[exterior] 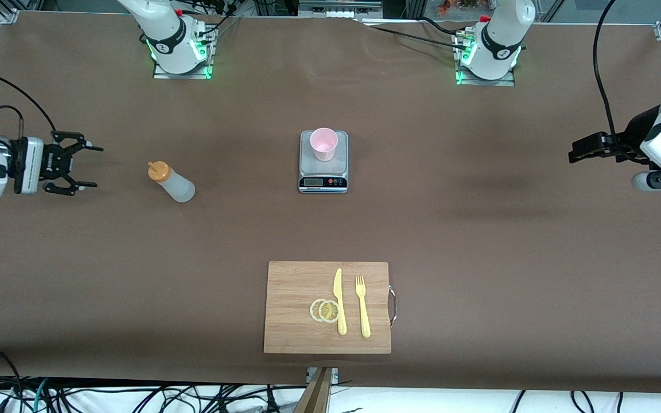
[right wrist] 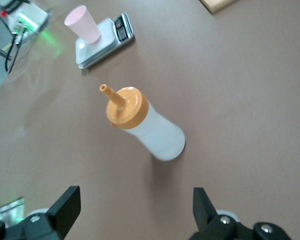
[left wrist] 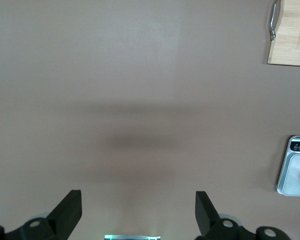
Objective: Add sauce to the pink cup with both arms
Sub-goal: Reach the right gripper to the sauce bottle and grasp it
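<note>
text: none legible | right gripper (exterior: 81, 163): pale lettering on black body, too small to read | scale (exterior: 323, 172): display and buttons at its 6 o'clock edge, digits unreadable

Translucent plastic sauce (exterior: 172, 182), matt pink cup (exterior: 323, 144), wooden board (exterior: 327, 307), metal-topped scale (exterior: 323, 162)

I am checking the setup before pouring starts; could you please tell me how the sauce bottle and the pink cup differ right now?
The sauce bottle is translucent whitish with an orange cap and nozzle; the pink cup is pale pink and open-topped. The sauce bottle stands directly on the table, toward the right arm's end; the pink cup stands on a scale mid-table. Both are upright and neither is held.
</note>
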Robot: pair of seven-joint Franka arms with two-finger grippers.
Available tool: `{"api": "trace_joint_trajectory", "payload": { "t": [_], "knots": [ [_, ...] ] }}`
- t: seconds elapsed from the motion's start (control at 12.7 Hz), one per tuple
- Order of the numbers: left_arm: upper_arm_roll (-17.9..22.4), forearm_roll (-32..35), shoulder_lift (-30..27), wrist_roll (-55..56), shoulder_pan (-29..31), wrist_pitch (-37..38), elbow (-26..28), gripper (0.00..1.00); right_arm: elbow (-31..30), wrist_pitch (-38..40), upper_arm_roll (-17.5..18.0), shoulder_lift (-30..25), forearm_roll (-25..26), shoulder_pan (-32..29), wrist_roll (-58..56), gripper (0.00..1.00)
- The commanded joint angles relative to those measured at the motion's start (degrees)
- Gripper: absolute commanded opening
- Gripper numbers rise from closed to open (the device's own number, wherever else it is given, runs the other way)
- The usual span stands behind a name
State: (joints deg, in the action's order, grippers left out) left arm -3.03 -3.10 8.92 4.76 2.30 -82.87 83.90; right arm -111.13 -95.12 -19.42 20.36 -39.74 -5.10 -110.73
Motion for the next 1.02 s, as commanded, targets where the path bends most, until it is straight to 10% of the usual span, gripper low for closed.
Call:
{"api": "trace_joint_trajectory", "payload": {
  "t": [0.0, 0.95],
  "knots": [
    [-0.14, 1.08, 0.05, -1.16, -0.28, 0.87, -0.49, 1.0, 0.39, 1.42, 0.0, 5.2, -6.29, -1.23, -12.71, 0.99],
    [0.13, 0.55, 1.28, -1.16, -0.37, 0.96, -3.04, 1.0, 0.92, 12.06, 2.98, 16.2, -22.39, -0.53, -42.54, 0.98]
  ]
}}
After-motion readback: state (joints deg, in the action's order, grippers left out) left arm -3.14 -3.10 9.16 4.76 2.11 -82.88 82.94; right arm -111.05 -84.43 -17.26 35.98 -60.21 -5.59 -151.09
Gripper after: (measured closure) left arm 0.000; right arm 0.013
